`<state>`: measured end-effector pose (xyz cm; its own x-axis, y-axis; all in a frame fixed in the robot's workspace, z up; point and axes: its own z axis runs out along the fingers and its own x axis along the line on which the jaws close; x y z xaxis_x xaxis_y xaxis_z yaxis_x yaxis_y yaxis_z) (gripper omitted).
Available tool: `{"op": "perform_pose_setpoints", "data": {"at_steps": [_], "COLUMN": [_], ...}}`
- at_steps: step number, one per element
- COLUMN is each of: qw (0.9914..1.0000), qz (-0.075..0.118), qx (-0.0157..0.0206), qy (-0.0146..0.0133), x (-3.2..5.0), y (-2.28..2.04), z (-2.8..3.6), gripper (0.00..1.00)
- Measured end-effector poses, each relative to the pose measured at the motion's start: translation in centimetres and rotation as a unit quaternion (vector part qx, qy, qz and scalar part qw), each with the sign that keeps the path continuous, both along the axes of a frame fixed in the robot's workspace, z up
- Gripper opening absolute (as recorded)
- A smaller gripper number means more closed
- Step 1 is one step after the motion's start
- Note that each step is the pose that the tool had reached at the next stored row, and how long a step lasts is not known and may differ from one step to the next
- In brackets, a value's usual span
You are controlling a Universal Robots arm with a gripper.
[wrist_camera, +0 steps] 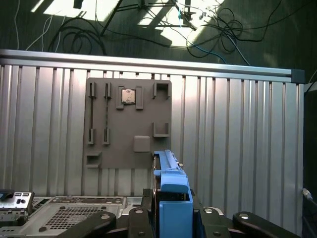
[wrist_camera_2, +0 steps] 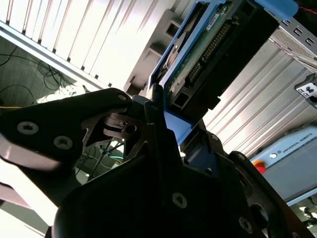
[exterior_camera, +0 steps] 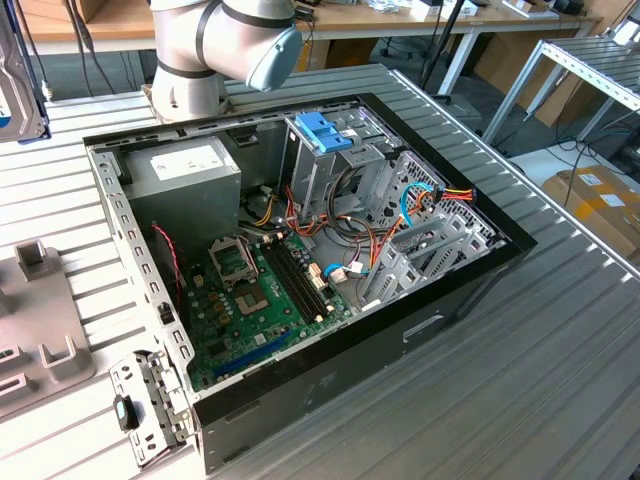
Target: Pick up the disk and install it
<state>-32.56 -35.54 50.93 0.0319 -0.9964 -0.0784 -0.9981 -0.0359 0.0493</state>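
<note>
My gripper is shut on the disk, a dark flat drive in a bright blue carrier, and holds it by one end. In the first wrist view the disk stands edge-on between the black fingers of the gripper, in the air above the ribbed metal table. It hangs over the near edge of a grey fixture plate. The open computer case lies on the table in the exterior view, with the arm's base behind it.
Inside the case a tall grey drive cage carries a light-blue bracket, beside a power supply, a green motherboard and loose cables. A perforated metal part lies near the plate. A small metal bracket sits by the case's corner.
</note>
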Motion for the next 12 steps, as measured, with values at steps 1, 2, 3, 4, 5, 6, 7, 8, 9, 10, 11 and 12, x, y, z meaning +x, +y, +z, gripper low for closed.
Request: {"op": "perform_pose_setpoints", "data": {"at_steps": [1, 2, 3, 4, 5, 6, 7, 8, 9, 10, 11, 12], "qw": [1.00000, 1.00000, 1.00000, 1.00000, 1.00000, 1.00000, 1.00000, 1.00000, 1.00000, 1.00000, 1.00000, 1.00000], "qz": [0.000, 0.000, 0.000, 0.000, 0.000, 0.000, 0.000, 0.000, 0.000, 0.000, 0.000, 0.000], "qx": [0.0000, 0.0000, 0.0000, 0.0000, 0.0000, 0.0000, 0.0000, 0.0000, 0.0000, 0.0000, 0.0000, 0.0000], "qy": [0.0000, 0.0000, 0.0000, 0.0000, 0.0000, 0.0000, 0.0000, 0.0000, 0.0000, 0.0000, 0.0000, 0.0000], "x": [0.06, 0.10, 0.15, 0.19, 0.25, 0.29, 0.34, 0.39, 0.45, 0.49, 0.54, 0.60], "y": [0.00, 0.00, 0.00, 0.00, 0.00, 0.00, 0.00, 0.00, 0.00, 0.00, 0.00, 0.00], "z": [0.00, 0.00, 0.00, 0.00, 0.00, 0.00, -0.01, -0.01, -0.01, 0.00, 0.00, -0.01], "gripper": [0.37, 0.37, 0.37, 0.37, 0.37, 0.37, 0.37, 0.37, 0.37, 0.37, 0.37, 0.37]}}
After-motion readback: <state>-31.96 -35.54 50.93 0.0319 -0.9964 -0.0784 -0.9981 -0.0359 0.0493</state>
